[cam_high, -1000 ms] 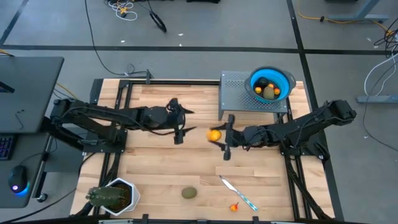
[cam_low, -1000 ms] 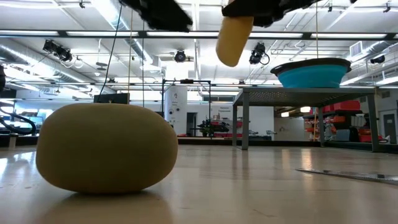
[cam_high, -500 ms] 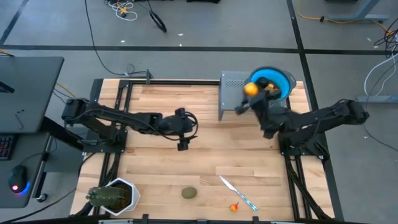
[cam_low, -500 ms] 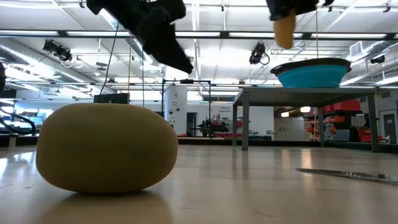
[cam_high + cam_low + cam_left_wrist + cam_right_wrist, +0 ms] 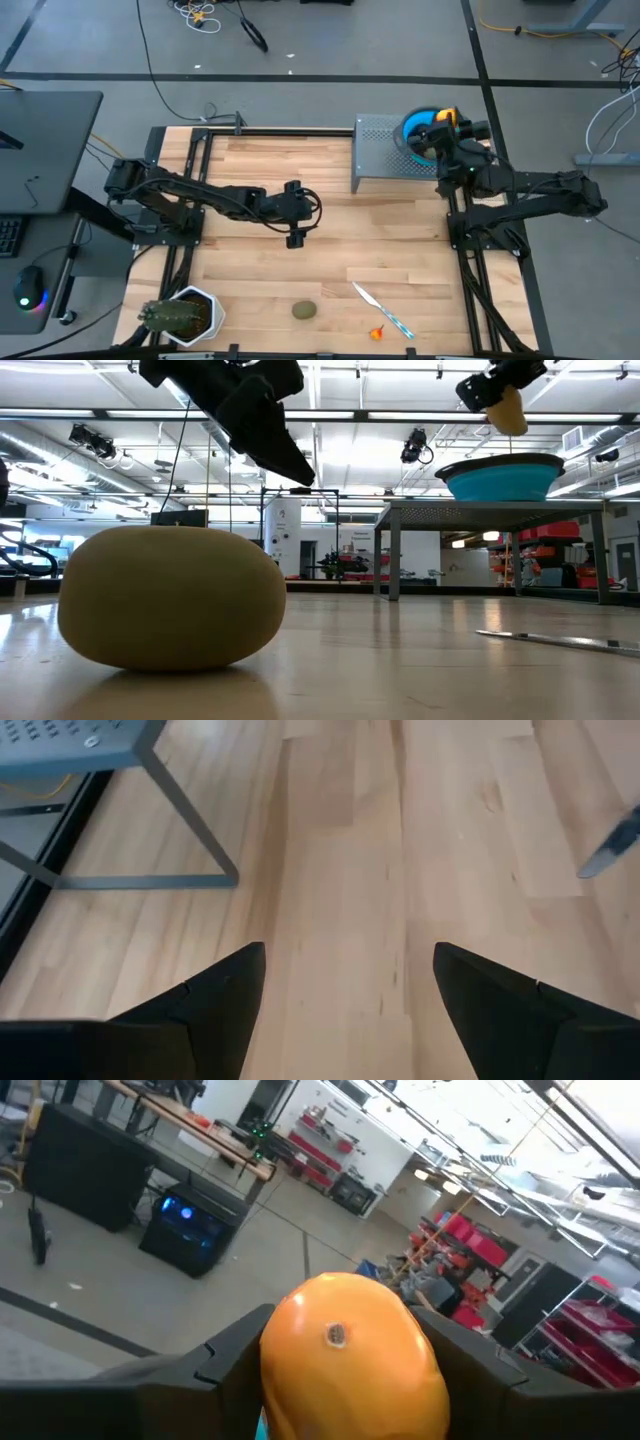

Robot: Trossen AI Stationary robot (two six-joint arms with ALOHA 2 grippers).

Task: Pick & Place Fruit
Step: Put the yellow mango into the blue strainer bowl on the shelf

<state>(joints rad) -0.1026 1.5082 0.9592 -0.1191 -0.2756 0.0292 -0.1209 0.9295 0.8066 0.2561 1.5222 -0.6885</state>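
Seen from straight overhead, whole wooden table point(image 5: 320, 215) and both arms. Seen level from the tabletop, an olive-brown fruit point(image 5: 172, 598) close up, sharing the blue bowl point(image 5: 502, 477) with overhead. Wrist views: left down at boards, right outward into the room.

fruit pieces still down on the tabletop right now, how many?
2: an olive-brown roundish fruit near the front edge, and a tiny orange-red bit beside the knife. The yellow fruit is in the right gripper over the blue bowl; bowl contents are hidden.
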